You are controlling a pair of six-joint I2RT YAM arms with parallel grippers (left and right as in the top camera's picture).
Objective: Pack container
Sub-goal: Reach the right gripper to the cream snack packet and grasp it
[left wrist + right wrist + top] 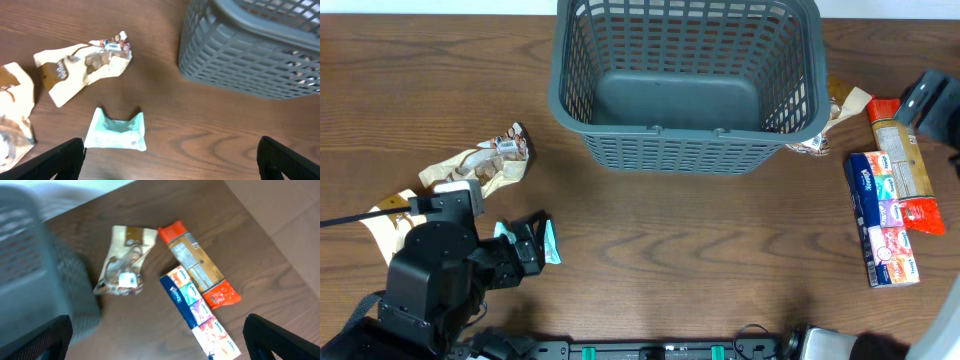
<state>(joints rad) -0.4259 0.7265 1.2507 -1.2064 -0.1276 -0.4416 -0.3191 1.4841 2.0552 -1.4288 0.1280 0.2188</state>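
The dark grey-blue slotted container (685, 75) stands empty at the back middle of the table. It also shows in the left wrist view (250, 55) and, blurred, in the right wrist view (35, 265). My left gripper (532, 245) is open and empty, high above a small teal pack (552, 240) lying flat on the wood. In the left wrist view the teal pack (116, 131) lies near the left finger of that gripper (170, 145). My right gripper (157, 322) is open and empty, high at the far right (932, 100) above the snacks.
Two cream-brown snack packs (485, 165) (390, 215) lie at the left. At the right lie a cream-brown pack (835, 115) against the container, an orange-ended pack (902, 165) and a blue tissue multipack (882, 220). The table's right edge shows in the right wrist view.
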